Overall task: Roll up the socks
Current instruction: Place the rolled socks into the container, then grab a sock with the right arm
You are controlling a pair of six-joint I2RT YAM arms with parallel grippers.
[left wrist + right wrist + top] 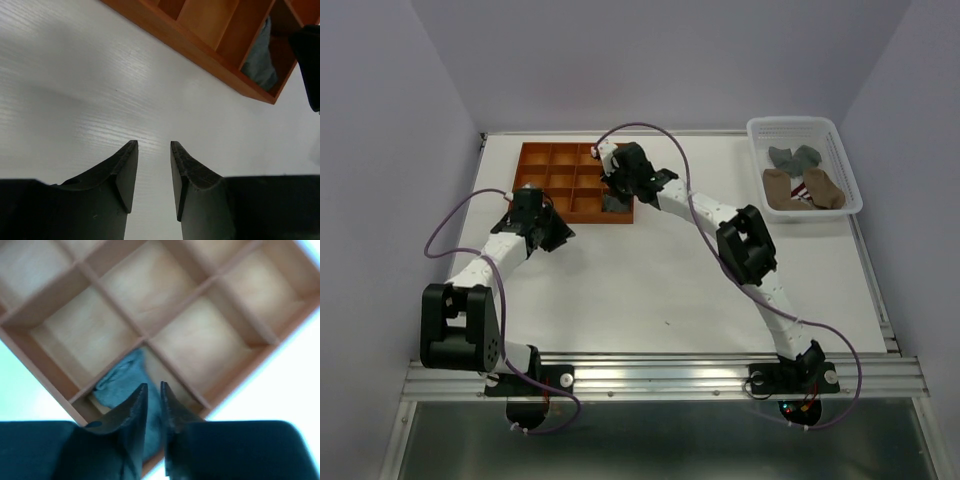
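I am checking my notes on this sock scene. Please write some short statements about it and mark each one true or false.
1. A grey sock lies in a corner compartment of the tray. True.
2. The left hand holds a sock. False: its fingers are apart with nothing between them, over the bare table.
3. The basket is empty. False: several socks lie in it, some grey and some tan.
4. The right hand is over the tray, above the grey sock. True.
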